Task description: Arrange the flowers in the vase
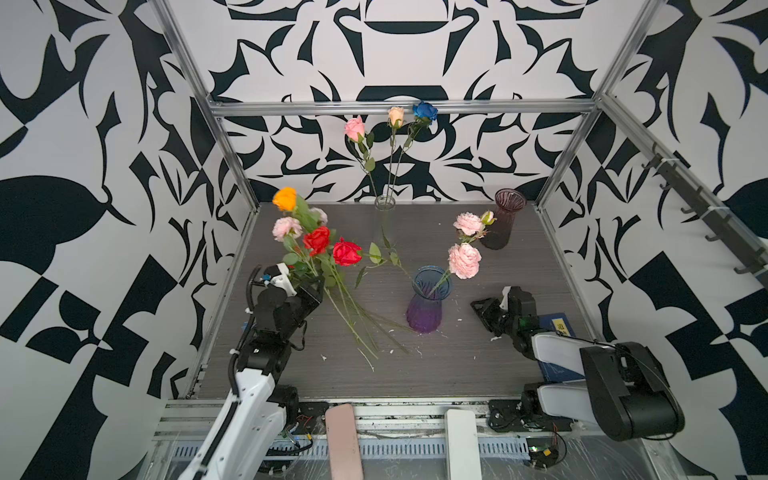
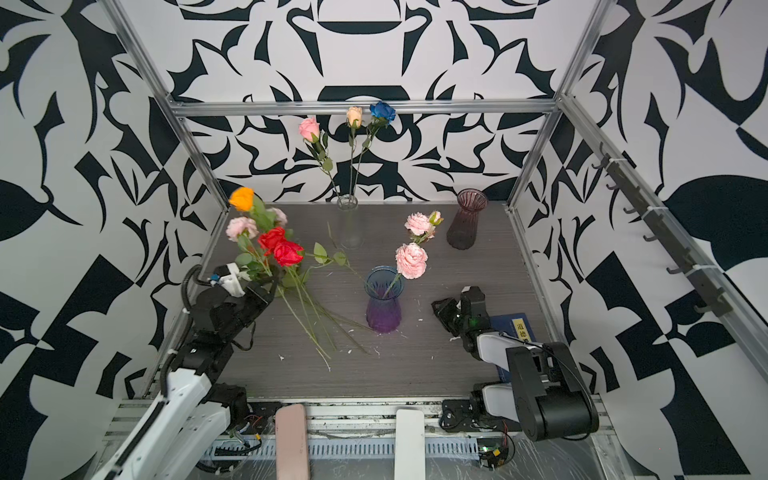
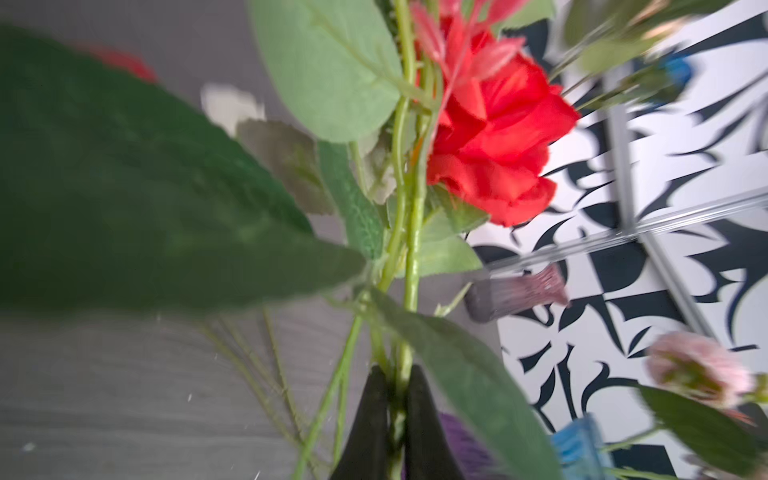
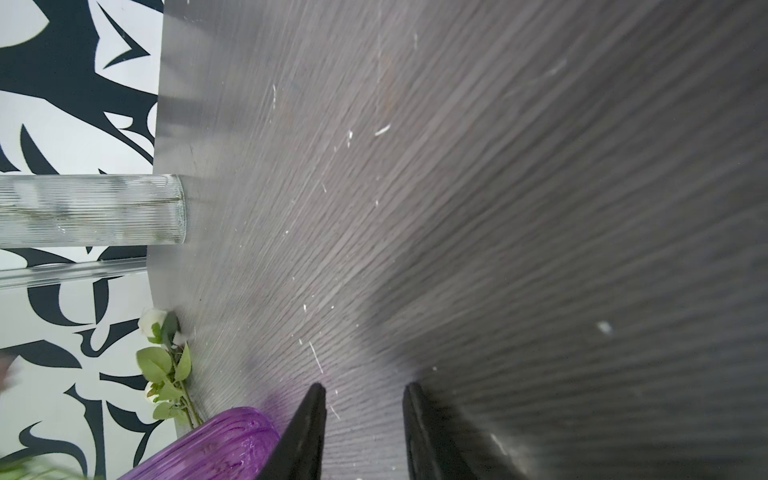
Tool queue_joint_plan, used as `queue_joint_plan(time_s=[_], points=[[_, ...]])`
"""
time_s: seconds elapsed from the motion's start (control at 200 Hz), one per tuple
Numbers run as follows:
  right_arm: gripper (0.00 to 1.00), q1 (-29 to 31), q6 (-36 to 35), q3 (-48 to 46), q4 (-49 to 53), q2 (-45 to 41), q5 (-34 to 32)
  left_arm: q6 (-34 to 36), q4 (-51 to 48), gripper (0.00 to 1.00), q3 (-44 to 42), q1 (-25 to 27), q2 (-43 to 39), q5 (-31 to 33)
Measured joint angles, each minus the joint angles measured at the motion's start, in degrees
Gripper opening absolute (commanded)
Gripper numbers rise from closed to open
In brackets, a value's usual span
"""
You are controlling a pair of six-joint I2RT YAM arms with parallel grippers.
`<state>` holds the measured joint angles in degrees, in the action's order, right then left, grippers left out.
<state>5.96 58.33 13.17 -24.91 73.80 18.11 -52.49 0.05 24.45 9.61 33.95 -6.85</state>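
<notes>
In a top view, the flowers (image 1: 316, 243) are being held at the left of the table (image 1: 457, 365) by the left gripper (image 1: 311, 286). Its jaws are being pressed together on green stems; how many are being caught cannot be told. The long axis of the bunch is running from the heads, up and back at the left, down to the cut ends trailing on the table toward the front middle. The blue-and-purple vase (image 1: 428, 307) is standing to the right of that gripper, just beyond the cut ends, with a spray of pink carnations and a red rose already standing in it.

In a top view, the right gripper (image 2: 441, 306) is being shown low, right of the blue-and-purple vase (image 2: 384, 305), nearer to it than the left one, but empty.

In the left wrist view, 1 or 2 stems are being pinched between the closed jaws of the left gripper (image 3: 395, 415), with a red rose (image 3: 494, 145) beyond.

In the right wrist view, the right gripper (image 4: 363, 390) is being shown with jaws apart on nothing, the blue-and-purple vase (image 4: 216, 444) just beside it. The bunch is probably needing to be carried rightward and tipped upright, cut ends first.
</notes>
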Motion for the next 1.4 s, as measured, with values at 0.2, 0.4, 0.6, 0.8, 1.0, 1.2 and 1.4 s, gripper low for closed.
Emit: queue_joint_plan(time_s=[0.2,0.4,0.6,0.8,1.0,1.2,1.4], points=[[0.36,-0.15,0.02,-0.04,-0.13,0.04,0.13,0.72,-6.25,0.00,6.10,0.00,-3.67,0.98],[0.36,-0.15,0.04,-0.17,-0.22,-0.04,0.13,-0.04,-9.05,0.00,9.31,0.00,-1.44,-1.31],[0.36,-0.24,0.04,-0.63,-0.02,-0.76,0.11,2.97,-13.11,0.00,11.13,0.04,-0.17,-1.57],[0.36,-0.24,0.04,-0.72,0.00,-0.90,0.11,12.09,-31.12,0.00,23.28,0.11,9.07,7.98],[0.36,-0.24,0.07,-0.72,-0.04,-0.85,0.13,15.74,-39.36,0.00,23.41,0.11,3.15,14.64],[0.36,-0.24,0.07,-0.72,-0.02,-0.85,0.13,16.04,-34.32,0.00,22.47,0.11,1.66,7.15],[0.36,-0.24,0.09,-0.81,-0.13,-0.87,0.13,15.65,-33.55,0.00,22.47,0.42,7.67,6.75]])
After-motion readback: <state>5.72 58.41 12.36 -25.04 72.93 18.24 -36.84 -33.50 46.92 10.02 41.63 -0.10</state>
